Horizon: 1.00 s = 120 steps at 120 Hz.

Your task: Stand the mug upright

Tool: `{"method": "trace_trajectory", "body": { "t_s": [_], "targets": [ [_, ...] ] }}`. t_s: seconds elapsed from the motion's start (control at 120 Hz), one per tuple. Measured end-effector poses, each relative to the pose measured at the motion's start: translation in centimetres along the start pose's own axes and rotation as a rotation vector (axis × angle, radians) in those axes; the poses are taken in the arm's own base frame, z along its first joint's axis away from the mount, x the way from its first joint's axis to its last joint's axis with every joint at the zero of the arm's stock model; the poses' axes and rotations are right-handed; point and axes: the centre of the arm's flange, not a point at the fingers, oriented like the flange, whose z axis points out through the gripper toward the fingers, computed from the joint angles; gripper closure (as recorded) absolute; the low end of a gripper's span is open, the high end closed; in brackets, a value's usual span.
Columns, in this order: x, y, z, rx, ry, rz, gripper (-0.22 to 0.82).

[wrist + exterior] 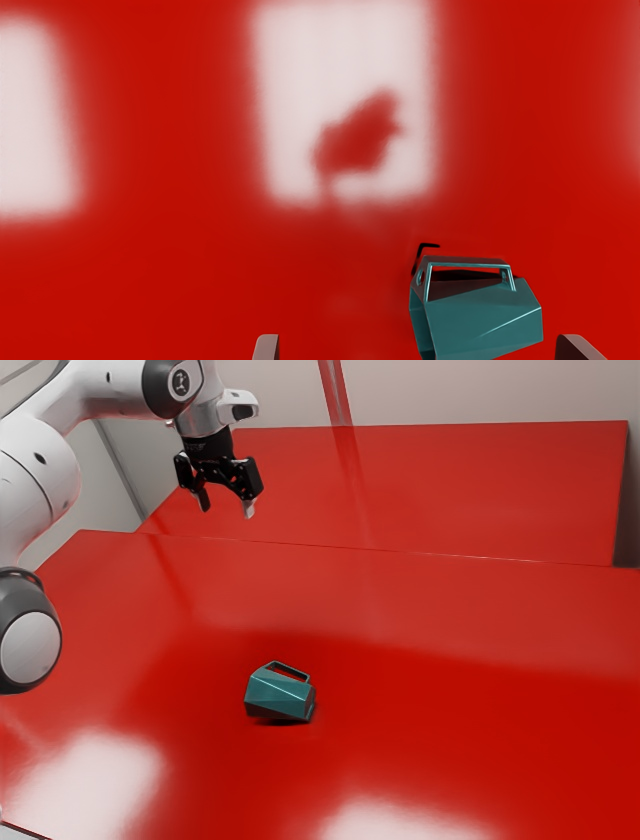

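A teal faceted mug (pixel 280 694) lies on its side on the red table, its handle on the upper side. High above the table and back from the mug, the black gripper (pixel 227 510) hangs open, touching nothing. In the wrist view the mug (pixel 485 320) lies beyond the fingertips, closer to one finger than to the other, and its handle and part of its open mouth show. The gripper (pixel 417 346) has its two fingers wide apart there.
The glossy red table (pixel 450 660) carries bright light reflections. Behind it is another red surface (pixel 480 490) against a pale wall. The arm's white links stand at the exterior view's left.
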Motion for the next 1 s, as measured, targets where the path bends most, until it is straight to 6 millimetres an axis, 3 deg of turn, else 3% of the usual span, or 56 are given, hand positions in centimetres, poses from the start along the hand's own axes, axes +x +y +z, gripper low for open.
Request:
{"method": "trace_trajectory", "body": {
  "t_s": [0.217,0.342,0.483,0.575,0.675,0.858,1.0],
  "targets": [
    [-0.6,-0.4,-0.3,-0.011,-0.003,-0.004,0.0],
    [-3.5,0.2,0.4,-0.041,-0.043,0.01,0.0],
    [-8.6,-0.7,3.3,-0.123,-0.099,-0.001,0.0],
    [-10.5,-1.5,6.0,-0.231,-0.132,-0.02,0.0],
    [-11.8,-3.4,9.4,-0.354,-0.162,-0.062,0.0],
    [-13.8,-9.5,14.1,-0.537,-0.154,-0.177,0.0],
    [-13.8,-11.5,17.3,-0.603,-0.137,-0.209,0.0]
  ]
}}
